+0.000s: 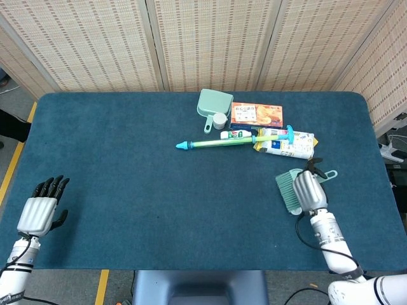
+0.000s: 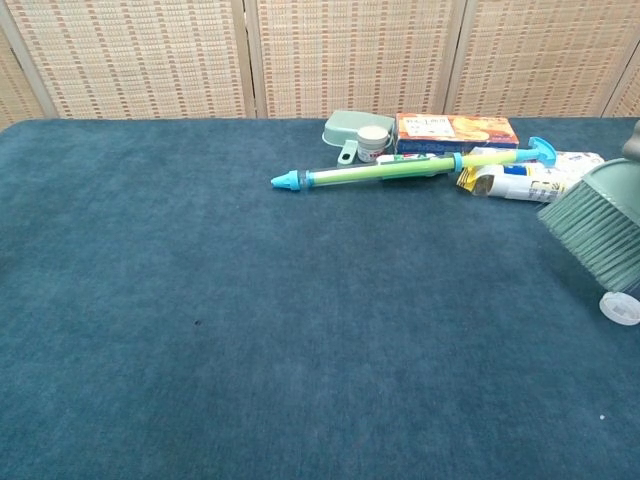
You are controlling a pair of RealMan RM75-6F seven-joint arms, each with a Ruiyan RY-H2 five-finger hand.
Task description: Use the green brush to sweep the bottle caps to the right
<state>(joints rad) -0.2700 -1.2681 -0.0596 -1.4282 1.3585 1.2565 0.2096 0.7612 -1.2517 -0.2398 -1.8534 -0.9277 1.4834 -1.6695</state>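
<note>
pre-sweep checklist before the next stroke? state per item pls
1. Brush held by right hand: ok.
2. Bristles on the cap's left side, ready to push right: ok in chest view, cap sits at their right end.
3. Bristles touching cloth: cannot tell.
4. Clutter, snack bag and syringe toy, off the stroke line: ok.
5. Left hand clear of work, holding nothing: ok.
6. More caps to sweep: cannot tell.

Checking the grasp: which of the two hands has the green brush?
The right hand grips the green brush, bristles pointing left; the left hand sits empty at the table's near-left edge.
</note>
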